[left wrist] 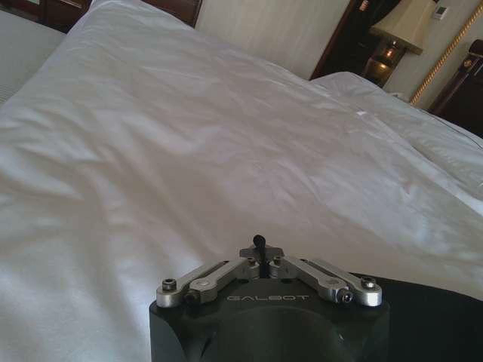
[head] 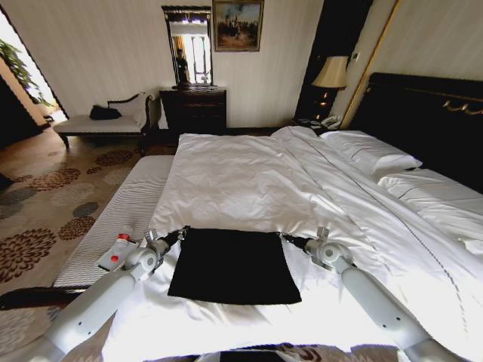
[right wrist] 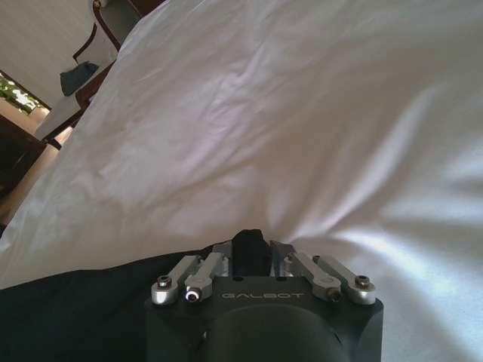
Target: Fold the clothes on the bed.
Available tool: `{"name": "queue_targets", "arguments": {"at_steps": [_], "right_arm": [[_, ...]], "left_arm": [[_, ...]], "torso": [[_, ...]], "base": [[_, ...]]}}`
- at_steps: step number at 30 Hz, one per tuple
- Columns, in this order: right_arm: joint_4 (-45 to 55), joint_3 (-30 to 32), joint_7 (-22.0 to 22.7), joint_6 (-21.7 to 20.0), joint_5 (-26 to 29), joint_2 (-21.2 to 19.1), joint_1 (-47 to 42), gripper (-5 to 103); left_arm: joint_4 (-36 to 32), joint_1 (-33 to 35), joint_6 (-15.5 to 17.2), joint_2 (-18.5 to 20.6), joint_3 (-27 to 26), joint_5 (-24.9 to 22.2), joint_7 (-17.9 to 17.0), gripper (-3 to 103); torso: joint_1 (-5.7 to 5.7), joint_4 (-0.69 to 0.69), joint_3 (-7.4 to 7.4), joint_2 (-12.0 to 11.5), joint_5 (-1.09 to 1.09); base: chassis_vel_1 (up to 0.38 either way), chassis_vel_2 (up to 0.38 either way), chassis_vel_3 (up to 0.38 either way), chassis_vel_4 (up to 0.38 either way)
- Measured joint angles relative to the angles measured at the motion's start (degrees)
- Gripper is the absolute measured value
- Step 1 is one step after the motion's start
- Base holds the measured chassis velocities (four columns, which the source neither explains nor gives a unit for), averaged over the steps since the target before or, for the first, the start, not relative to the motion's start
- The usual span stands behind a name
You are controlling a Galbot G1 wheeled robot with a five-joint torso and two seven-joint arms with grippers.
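Here, T-shirt [head: 234,265] lettering hidden, bed [head: 249,181]

Right hand [right wrist: 250,243] sat low over the bed, black housing marked GALBOT, silver linkages folded inward, fingers closing on a bit of black fabric. Black T-shirt [right wrist: 83,309] lay flat on the white duvet [right wrist: 302,128], its edge running up to the fingertips. Duvet was wrinkled, soft folds spreading away from the hand. Beyond the duvet's far edge, a pale chaise [right wrist: 75,98] with dark carved frame stood well apart, a dark item [right wrist: 78,78] lying on its seat. Striped wall [right wrist: 38,30] behind it.
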Motion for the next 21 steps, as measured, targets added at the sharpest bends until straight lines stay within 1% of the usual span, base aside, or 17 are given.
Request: {"name": "queue_targets", "arguments": {"at_steps": [1, 3, 4, 6, 7, 8, 12, 17, 21], "right_arm": [[0.09, 0.00, -0.01, 0.00, -0.02, -0.03, -0.02, 27], [0.37, 0.01, -0.01, 0.00, -0.03, -0.06, -0.07, 15], [0.37, 0.01, -0.01, 0.00, -0.03, -0.06, -0.07, 15], [0.71, 0.05, -0.03, 0.02, -0.04, -0.08, -0.23, 5], [0.93, 0.15, -0.03, 0.05, -0.10, -0.08, -0.37, 5], [1.08, 0.24, -0.03, 0.07, -0.14, -0.08, -0.47, 2], [1.78, 0.84, -0.03, 0.22, -0.27, -0.08, -1.06, 0], [3.89, 2.40, 0.16, 0.41, 0.06, -0.15, -2.02, 0], [7.62, 4.41, 0.83, 0.47, 1.52, -0.92, -3.00, 0]], "left_arm": [[0.00, 0.10, 0.00, -0.02, -0.10, -0.01, 0.00, 1], [-0.01, 0.26, -0.02, -0.10, -0.20, 0.00, -0.06, 1], [-0.01, 0.26, -0.02, -0.10, -0.20, 0.00, -0.06, 1], [-0.06, 0.36, -0.05, -0.20, -0.30, 0.00, -0.23, 1], [-0.12, 0.40, -0.07, -0.23, -0.36, 0.01, -0.33, 1], [-0.18, 0.43, -0.09, -0.24, -0.43, 0.01, -0.41, 1], [-0.61, 0.64, -0.17, -0.23, -0.70, 0.02, -0.70, 1], [-1.77, 1.11, -0.55, 0.19, -1.16, -0.01, -1.08, 1], [-3.62, 1.78, -1.67, 0.77, -2.56, -0.71, -1.71, 1]], "torso": [[0.00, 0.00, 0.00, 0.00, 0.00], [0.00, 0.00, 0.00, 0.00, 0.00], [0.00, 0.00, 0.00, 0.00, 0.00], [0.00, 0.00, 0.00, 0.00, 0.00], [0.00, 0.00, 0.00, 0.00, 0.00], [0.00, 0.00, 0.00, 0.00, 0.00], [0.00, 0.00, 0.00, 0.00, 0.00], [0.00, 0.00, 0.00, 0.00, 0.00], [0.00, 0.00, 0.00, 0.00, -0.01]], "base": [[0.000, 0.000, 0.000, 0.000], [0.000, 0.000, 0.000, 0.000], [0.000, 0.000, 0.000, 0.000], [0.000, 0.000, 0.000, 0.000], [0.000, 0.000, 0.000, 0.000], [0.000, 0.000, 0.000, 0.000], [0.000, 0.000, 0.000, 0.000], [0.000, 0.000, 0.000, 0.000], [0.000, 0.000, 0.000, 0.000]]}}
